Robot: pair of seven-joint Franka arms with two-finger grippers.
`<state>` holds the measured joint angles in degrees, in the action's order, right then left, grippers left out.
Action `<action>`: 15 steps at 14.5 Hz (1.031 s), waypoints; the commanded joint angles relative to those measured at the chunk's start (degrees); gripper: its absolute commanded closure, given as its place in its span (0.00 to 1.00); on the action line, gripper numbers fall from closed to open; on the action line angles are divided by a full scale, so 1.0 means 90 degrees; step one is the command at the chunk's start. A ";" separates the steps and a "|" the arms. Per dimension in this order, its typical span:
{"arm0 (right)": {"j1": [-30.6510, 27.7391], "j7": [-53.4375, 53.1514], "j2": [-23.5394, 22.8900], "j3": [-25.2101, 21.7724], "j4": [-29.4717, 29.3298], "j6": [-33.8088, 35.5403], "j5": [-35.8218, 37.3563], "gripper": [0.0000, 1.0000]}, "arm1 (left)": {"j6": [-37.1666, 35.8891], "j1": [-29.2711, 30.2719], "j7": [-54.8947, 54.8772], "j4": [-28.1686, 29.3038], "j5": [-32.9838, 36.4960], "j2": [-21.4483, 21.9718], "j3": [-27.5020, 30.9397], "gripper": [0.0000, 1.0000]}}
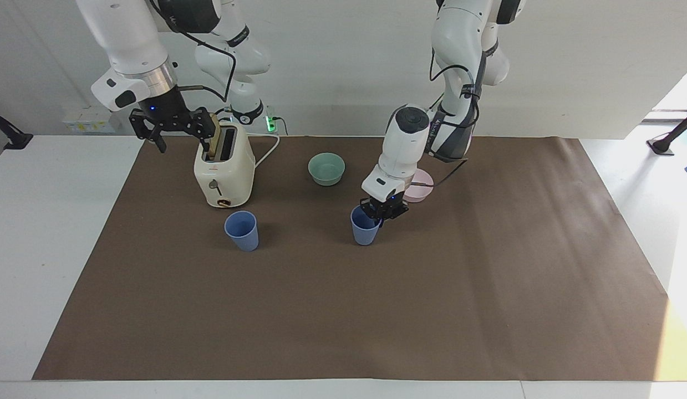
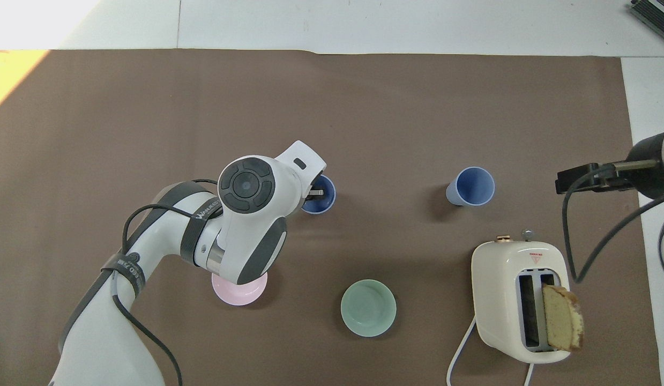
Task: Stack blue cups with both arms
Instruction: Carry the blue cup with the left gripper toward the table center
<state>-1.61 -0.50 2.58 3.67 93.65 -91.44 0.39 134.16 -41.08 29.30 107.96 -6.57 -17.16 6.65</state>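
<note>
One blue cup (image 1: 242,230) stands upright on the brown mat, farther from the robots than the toaster; it also shows in the overhead view (image 2: 471,186). My left gripper (image 1: 379,213) is just starting to open on the rim of the other blue cup (image 1: 364,228), one finger inside it, and the cup stands upright on the middle of the mat. In the overhead view this cup (image 2: 322,202) is partly hidden under the left gripper (image 2: 316,193). My right gripper (image 1: 171,126) waits open and empty in the air beside the toaster's top, and also shows in the overhead view (image 2: 589,179).
A cream toaster (image 1: 224,172) with a bread slice (image 1: 213,138) in a slot stands toward the right arm's end. A teal bowl (image 1: 326,168) and a pink bowl (image 1: 423,185) sit nearer to the robots; my left arm partly covers the pink bowl (image 2: 238,292).
</note>
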 commanded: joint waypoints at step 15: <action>-0.0172 0.0222 0.0183 0.0022 0.0462 -0.0025 -0.0141 0.00 | -0.2522 0.1887 -0.2491 -0.0285 0.0407 0.2120 0.0316 0.00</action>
<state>-2.47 -0.18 2.69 3.55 94.17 -90.92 0.39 115.29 -27.11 11.35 106.43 -4.85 -0.08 10.04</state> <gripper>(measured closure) 0.000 0.000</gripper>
